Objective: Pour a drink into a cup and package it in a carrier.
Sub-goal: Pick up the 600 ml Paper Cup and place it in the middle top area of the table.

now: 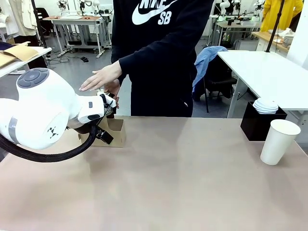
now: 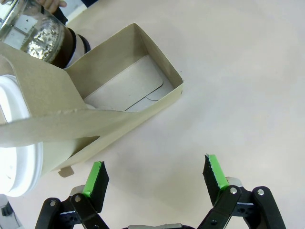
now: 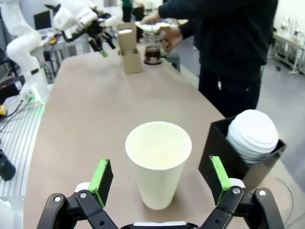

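Hovering over smooth tan table, the left gripper is spread wide and holds nothing, just beside the brown cardboard carrier, whose thin walls frame an open rectangular pocket. Behind the carrier stands a glass jug of dark drink. The right gripper is equally wide, unladen, facing the tall white paper cup near the table's right edge, beside a matte black box. Broad bare tabletop separates carrier and cup.
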Controlling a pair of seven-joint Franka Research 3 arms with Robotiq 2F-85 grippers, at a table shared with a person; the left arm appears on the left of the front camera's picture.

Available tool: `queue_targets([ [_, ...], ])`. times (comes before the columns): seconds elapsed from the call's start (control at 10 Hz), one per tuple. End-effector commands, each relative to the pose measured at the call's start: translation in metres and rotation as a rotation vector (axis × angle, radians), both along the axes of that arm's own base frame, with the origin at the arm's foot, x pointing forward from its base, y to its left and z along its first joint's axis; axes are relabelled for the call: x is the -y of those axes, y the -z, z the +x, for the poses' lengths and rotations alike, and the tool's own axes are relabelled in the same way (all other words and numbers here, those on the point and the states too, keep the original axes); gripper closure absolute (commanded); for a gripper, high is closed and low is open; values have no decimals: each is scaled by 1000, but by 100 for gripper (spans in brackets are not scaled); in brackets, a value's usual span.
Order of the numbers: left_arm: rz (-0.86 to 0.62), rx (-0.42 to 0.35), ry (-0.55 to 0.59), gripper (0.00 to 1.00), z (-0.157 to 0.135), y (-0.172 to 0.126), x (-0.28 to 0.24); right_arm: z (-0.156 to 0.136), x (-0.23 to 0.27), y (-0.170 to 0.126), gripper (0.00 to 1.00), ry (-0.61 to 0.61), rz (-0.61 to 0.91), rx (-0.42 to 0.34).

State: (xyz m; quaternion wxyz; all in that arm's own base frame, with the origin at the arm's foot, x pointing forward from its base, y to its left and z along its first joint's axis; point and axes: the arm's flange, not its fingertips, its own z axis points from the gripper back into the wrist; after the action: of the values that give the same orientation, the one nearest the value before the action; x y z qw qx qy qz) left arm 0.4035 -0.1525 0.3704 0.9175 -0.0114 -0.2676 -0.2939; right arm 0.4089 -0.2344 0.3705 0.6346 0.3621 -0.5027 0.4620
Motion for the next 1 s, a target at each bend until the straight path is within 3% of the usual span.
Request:
queue_targets([
  [0.0, -1, 0, 0, 0, 0, 0, 0, 16, 7, 26, 0, -75, 73, 17],
  [0.3, -1, 0, 0, 0, 0, 0, 0, 23, 0, 64, 0, -24, 119, 56],
  [0.5, -1, 0, 0, 0, 0, 0, 0, 27, -3, 75, 0, -19, 162, 35],
  [0.6, -1, 0, 0, 0, 0, 0, 0, 22, -2, 58, 0, -44, 138, -157],
  [0.7, -1, 0, 0, 0, 0, 0, 0, 22, -5, 78, 0, -20, 130, 7],
  [0.8, -1, 0, 0, 0, 0, 0, 0, 22, -5, 78, 0, -20, 130, 7],
  [0.9, -1, 0, 0, 0, 0, 0, 0, 22, -4, 77, 0, -22, 136, -48],
])
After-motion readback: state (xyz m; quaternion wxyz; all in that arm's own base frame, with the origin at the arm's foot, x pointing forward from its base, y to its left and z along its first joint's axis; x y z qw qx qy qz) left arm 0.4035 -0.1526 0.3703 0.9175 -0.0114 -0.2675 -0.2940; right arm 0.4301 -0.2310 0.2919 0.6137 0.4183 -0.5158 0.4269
